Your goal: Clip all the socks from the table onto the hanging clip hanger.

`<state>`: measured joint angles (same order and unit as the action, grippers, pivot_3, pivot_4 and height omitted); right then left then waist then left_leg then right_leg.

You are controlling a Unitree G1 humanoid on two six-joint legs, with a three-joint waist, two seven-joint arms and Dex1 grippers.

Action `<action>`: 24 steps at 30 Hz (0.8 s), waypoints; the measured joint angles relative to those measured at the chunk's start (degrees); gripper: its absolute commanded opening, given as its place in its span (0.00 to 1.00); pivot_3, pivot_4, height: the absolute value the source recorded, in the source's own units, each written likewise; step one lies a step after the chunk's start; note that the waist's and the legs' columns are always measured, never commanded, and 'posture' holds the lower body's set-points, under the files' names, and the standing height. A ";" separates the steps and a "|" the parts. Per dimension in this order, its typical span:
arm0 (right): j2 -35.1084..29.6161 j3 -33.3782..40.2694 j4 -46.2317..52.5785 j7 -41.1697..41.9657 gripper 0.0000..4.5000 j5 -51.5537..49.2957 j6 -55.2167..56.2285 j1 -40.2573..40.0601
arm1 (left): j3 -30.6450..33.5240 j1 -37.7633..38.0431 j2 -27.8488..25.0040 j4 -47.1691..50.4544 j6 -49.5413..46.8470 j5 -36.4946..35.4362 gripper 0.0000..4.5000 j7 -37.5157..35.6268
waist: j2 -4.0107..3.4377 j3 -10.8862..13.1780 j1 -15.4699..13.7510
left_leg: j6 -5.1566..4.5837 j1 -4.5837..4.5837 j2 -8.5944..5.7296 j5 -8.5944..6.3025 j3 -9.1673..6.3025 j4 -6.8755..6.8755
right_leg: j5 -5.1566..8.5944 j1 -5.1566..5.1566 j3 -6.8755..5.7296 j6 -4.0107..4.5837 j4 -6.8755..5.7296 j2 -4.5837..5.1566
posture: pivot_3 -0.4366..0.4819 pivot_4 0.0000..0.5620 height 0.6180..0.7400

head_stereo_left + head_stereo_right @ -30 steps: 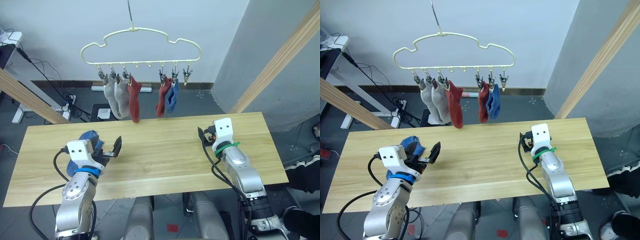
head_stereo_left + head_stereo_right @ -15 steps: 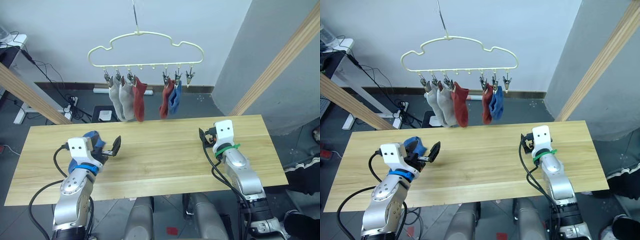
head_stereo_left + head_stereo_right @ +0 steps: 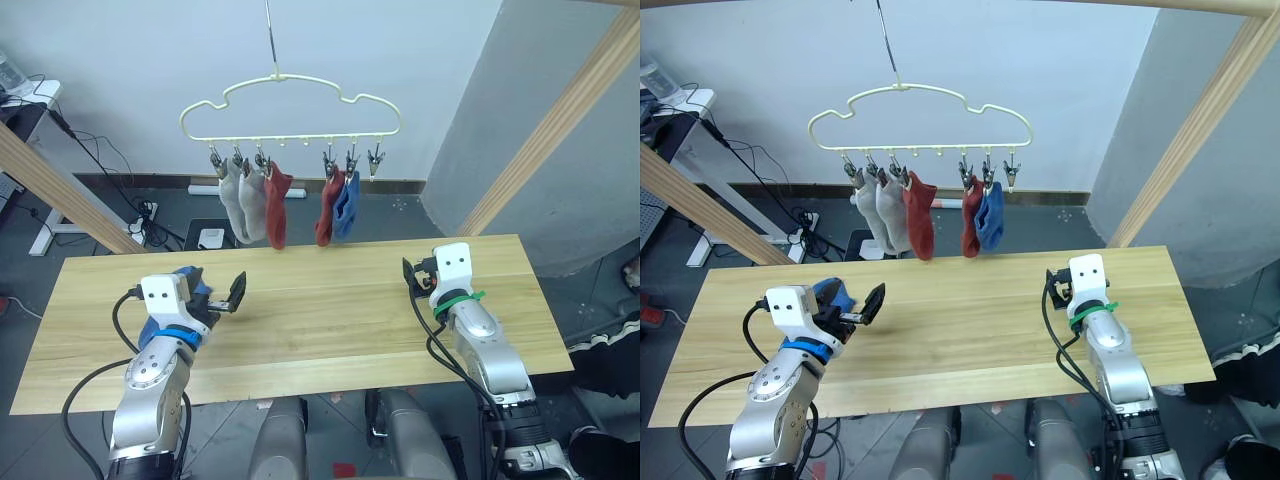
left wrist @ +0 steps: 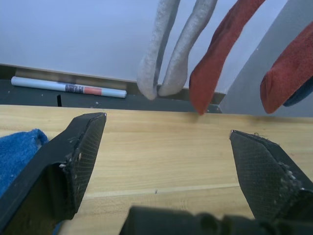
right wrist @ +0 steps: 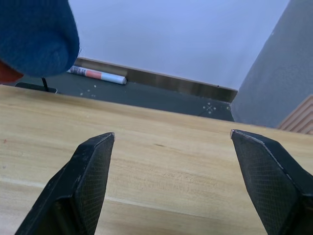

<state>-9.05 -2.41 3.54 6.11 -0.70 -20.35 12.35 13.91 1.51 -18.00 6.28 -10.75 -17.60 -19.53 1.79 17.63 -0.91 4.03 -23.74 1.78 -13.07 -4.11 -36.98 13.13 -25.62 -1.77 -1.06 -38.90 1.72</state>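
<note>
Bench [image 3: 330,320]: long pale wood plank top, grain running lengthwise, bare across the middle. Behind it a white wall, dark floor with cables [image 3: 120,190], and slanted wooden beams [image 3: 560,120] on both sides. Hanger [image 3: 290,100] hangs on its hook above the far edge of the bench, well clear of both arms. Clipped on it, from the robot's left: two grey socks [image 3: 240,195], a red sock [image 3: 276,205], then a gap, another red sock [image 3: 326,205] and a blue sock [image 3: 346,205]; the last clip [image 3: 374,160] is bare. One blue sock [image 3: 185,285] lies on the bench near its left end, right beside the left tool [image 3: 228,298]. Left tool: wide open, gripping nothing. Right tool [image 5: 171,161]: near the right end, also wide open, empty, above bare wood.
</note>
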 measured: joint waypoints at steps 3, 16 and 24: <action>-0.01 0.05 0.13 0.04 0.88 0.00 0.00 -0.02 | 0.00 0.25 0.00 0.04 0.00 0.00 1.00 -0.06 | 0.00 -0.01 -0.01 | 0.00 0.20 0.00 0.00 -0.01 -0.01 | 0.00 0.20 -0.01 0.01 0.00 0.00 | 0.55 0.45 1.00; -0.01 0.06 0.92 0.03 0.88 0.02 -0.03 -0.42 | -0.08 -0.10 0.00 0.04 0.00 0.04 1.00 -0.19 | 0.00 -0.01 0.15 | -0.01 0.32 0.00 0.00 -0.01 0.01 | 0.00 0.32 0.00 0.01 0.03 0.00 | 0.55 0.47 1.00; 0.01 0.05 1.02 0.03 0.88 0.38 -0.10 -0.50 | -0.06 -0.13 -0.05 0.04 0.00 0.04 1.00 -0.23 | 0.00 -0.01 0.16 | -0.01 0.32 0.00 0.00 -0.01 0.01 | 0.00 0.32 0.00 0.01 0.03 0.00 | 0.55 0.48 1.00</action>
<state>-9.04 -2.36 4.56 6.13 -0.32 -20.45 11.85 13.85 1.39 -18.05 6.33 -10.75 -17.56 -19.76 1.78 17.61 -0.74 4.03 -23.42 1.78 -13.07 -4.11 -36.97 13.13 -25.30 -1.77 -1.05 -38.87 1.72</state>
